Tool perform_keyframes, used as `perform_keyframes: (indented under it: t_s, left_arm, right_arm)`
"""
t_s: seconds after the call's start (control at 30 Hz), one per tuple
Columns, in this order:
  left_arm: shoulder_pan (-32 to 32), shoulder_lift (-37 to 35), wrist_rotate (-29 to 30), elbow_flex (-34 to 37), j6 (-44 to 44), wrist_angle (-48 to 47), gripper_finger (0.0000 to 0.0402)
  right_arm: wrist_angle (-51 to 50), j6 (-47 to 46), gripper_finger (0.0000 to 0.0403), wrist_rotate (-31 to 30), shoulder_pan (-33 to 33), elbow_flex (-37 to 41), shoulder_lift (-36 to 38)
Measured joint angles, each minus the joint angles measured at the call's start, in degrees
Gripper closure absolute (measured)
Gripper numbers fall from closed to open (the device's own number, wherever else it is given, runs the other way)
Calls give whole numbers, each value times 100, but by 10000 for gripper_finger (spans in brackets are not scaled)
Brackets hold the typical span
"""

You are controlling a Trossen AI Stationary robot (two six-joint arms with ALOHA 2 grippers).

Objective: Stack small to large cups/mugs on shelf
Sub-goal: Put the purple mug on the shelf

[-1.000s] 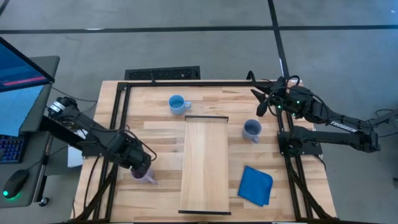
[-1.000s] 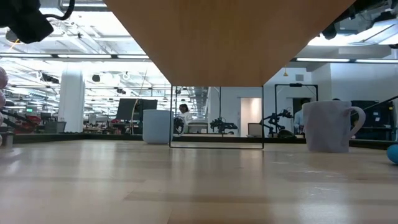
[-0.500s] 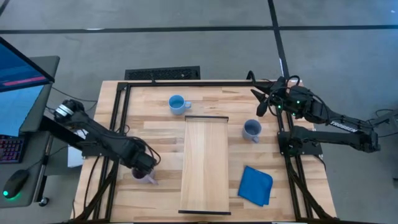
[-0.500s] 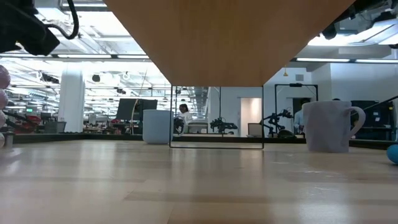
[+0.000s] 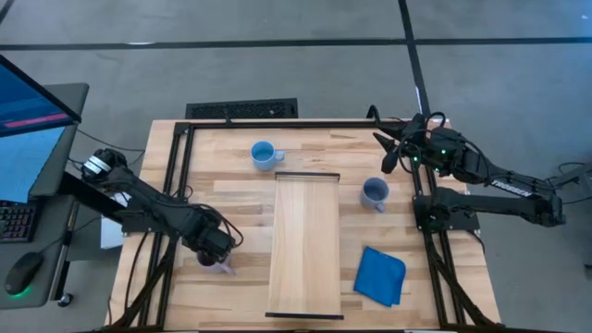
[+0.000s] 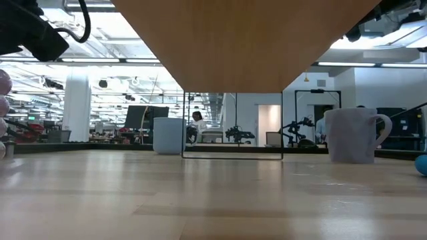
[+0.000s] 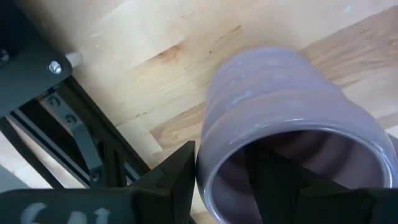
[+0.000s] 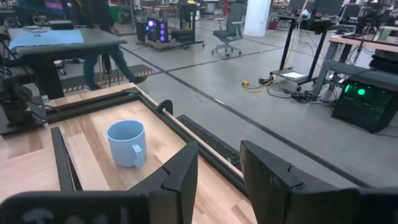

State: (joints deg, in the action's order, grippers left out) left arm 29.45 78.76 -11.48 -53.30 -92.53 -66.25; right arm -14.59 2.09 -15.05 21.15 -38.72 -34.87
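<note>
A pale purple mug (image 5: 222, 265) stands on the table left of the shelf (image 5: 303, 245), a long light-wood board raised on a thin dark frame. My left gripper (image 5: 215, 248) is over the mug and open, its fingers standing either side of the mug's wall (image 7: 208, 155). A bright light blue mug (image 5: 265, 154) stands beyond the shelf's far end. A grey-blue mug (image 5: 374, 192) stands to the shelf's right. My right gripper (image 5: 387, 153) waits open and empty at the table's far right. My left gripper comes at the purple mug from above, slanting. One finger (image 7: 273, 177) is inside the mug's mouth and the other (image 7: 180, 171) is outside its wall. Whether either finger touches the wall I cannot tell. The mug stands on the table.
A flat blue cloth (image 5: 380, 275) lies near the table's front right. Dark frame rails (image 5: 171, 185) run along the table's left, far and right sides. In the low view the shelf's underside (image 6: 247, 40) hangs over the table's middle.
My left gripper has moved a little toward the table's right and near edges and down over the purple mug. The mug has shifted slightly toward the table's right.
</note>
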Motion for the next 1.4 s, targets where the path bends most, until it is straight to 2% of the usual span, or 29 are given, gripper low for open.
perform_keyframes:
  t_s: [0.2, 0.4, 0.63, 1.2, 1.4]
  left_arm:
    - [0, 0, 80, 0, 0, 1, 272]
    - [-2, 0, 153, 0, 390, 3, 272]
    - [-2, 0, 166, 0, 129, 1, 272]
    - [-2, 0, 330, 0, 293, 1, 272]
    - [-2, 0, 328, 0, 291, -18, 295]
  right_arm:
    - [0, 2, 259, 0, 0, 0, 0]
    - [0, 2, 259, 0, 0, 0, 0]
    - [0, 0, 259, 0, 0, 0, 0]
    - [1, -2, 259, 0, 0, 0, 0]
    - [0, 2, 259, -1, 0, 0, 0]
